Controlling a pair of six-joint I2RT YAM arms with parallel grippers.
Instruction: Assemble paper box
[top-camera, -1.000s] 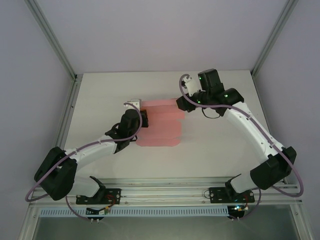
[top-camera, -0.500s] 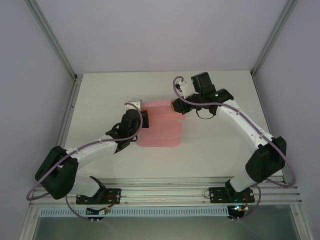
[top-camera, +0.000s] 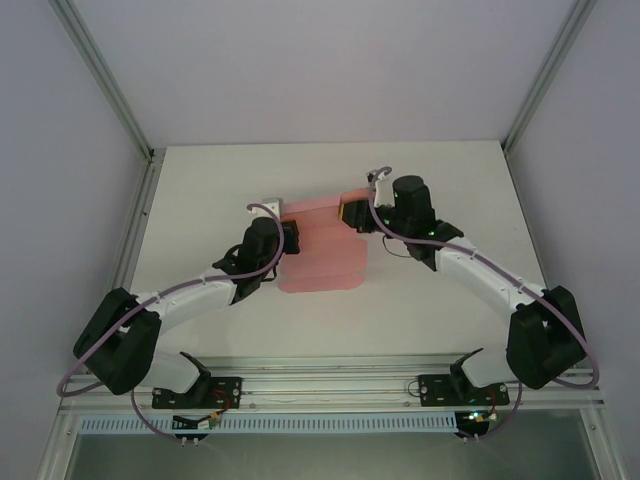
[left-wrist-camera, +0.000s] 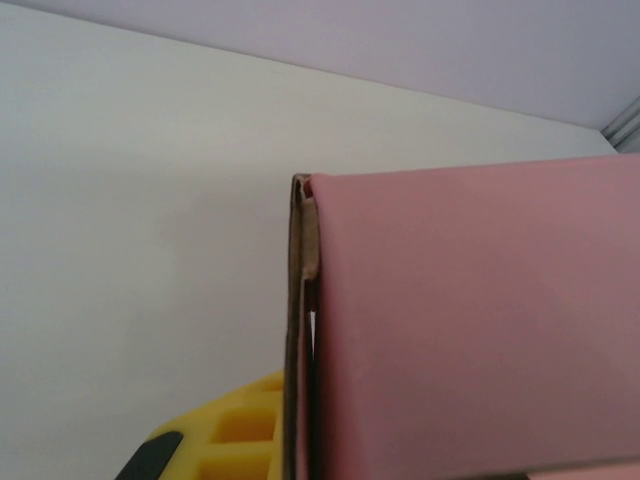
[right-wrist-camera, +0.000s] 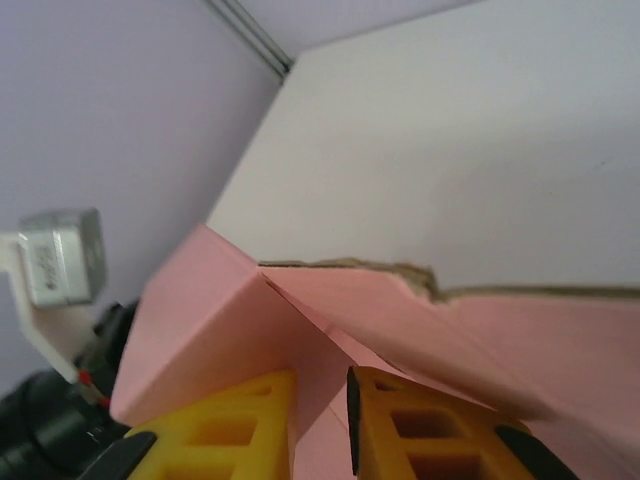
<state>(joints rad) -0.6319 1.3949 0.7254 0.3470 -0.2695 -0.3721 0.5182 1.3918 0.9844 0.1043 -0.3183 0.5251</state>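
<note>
- Paper box (top-camera: 325, 255): pink thin card, a partly folded sheet held above mid-table between the two arms. Its near portion is held up off the table (top-camera: 200, 190); the far strip is raised.
- Left gripper (top-camera: 291, 238): at the card's left edge, pressed together on it. In the left wrist view the pink panel (left-wrist-camera: 480, 320) stands on edge, with the brown cut edge of a doubled layer showing and one yellow finger (left-wrist-camera: 235, 435) against its left side.
- Right gripper (top-camera: 350, 213): at the far right corner of the card, on the raised strip. In the right wrist view its yellow fingers (right-wrist-camera: 225, 420) stand a narrow gap apart astride a pink fold (right-wrist-camera: 200, 330). Whether they are actually pinching it I cannot tell.
- Table: white, matte, bounded by pale walls and aluminium posts.
</note>
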